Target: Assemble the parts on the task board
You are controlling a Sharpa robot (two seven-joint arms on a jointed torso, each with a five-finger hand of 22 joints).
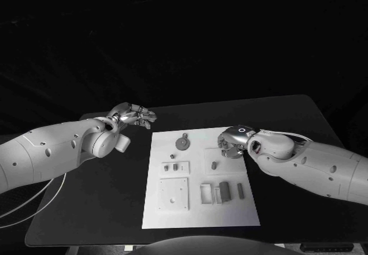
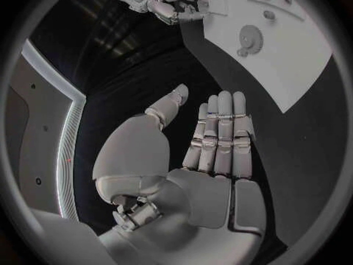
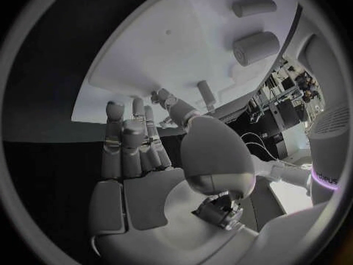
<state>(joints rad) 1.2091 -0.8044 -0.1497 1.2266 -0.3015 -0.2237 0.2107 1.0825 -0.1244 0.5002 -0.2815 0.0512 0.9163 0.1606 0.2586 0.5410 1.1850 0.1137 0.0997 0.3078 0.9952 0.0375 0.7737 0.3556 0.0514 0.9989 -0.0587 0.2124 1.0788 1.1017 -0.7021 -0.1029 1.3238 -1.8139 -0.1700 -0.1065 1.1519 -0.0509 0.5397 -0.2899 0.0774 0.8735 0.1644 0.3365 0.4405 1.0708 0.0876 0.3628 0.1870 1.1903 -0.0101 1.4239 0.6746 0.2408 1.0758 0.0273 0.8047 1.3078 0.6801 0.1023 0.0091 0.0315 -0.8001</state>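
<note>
From the head camera, nearest to me I have the task board (image 1: 230,212), a white plate lying flat on the black table (image 1: 92,212), its near edge close to the table's front. On its near half I see a square plate with holes (image 1: 173,194) on the left side, then a pale open bracket (image 1: 207,193), a dark upright block (image 1: 225,192) and a thin grey bar (image 1: 241,191) in a row toward the right. Further up the board two small grey pieces (image 1: 175,167) stand side by side, and a small part (image 1: 213,165) sits in a shallow square recess just in front of my right hand (image 1: 232,142). That right hand hovers over the board's right edge near its far half; in the right wrist view its fingers (image 3: 131,141) are bent with the thumb curled in close to them, and I see nothing in the palm, so I read it as released. Beyond that, near the board's far edge, a round grey gear (image 1: 182,143) lies flat with a small tab (image 1: 185,135) just behind it. My left hand (image 1: 132,116) is well off the board, above bare table beyond its far left corner; in the left wrist view its fingers (image 2: 220,135) are extended side by side, thumb spread, holding nothing.
</note>
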